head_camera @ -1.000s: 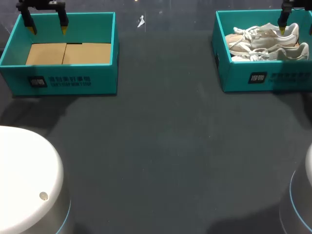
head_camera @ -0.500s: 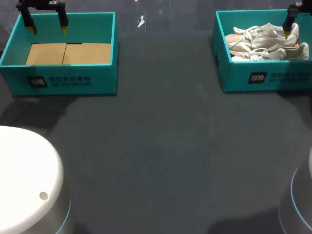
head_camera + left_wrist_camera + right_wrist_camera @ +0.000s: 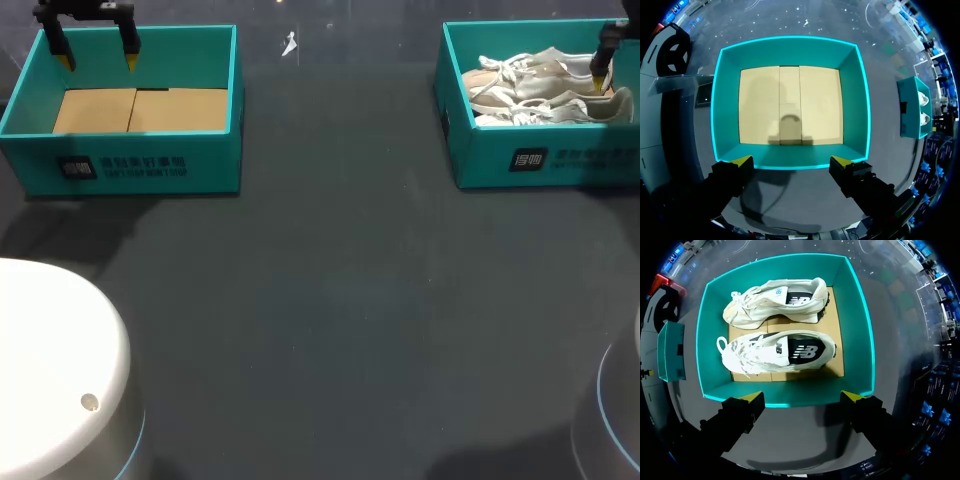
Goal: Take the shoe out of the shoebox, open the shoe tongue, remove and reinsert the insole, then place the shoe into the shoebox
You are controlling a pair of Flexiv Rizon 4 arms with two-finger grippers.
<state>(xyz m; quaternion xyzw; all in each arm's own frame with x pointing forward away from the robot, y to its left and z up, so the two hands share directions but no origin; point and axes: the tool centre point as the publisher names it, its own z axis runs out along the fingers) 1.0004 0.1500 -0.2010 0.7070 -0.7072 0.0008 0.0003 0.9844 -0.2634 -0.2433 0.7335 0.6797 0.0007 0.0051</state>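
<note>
Right gripper: fingers wide apart, empty, over rim of open teal cardboard shoebox. Inside: two white lace-up sneakers standing upright, untouched. Left gripper: fingers spread, empty, over second teal box, no shoes. Judgement: nothing done yet; all steps remain.

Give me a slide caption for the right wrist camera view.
Open right gripper poised over the teal shoebox, two white sneakers lying side by side inside.
</note>
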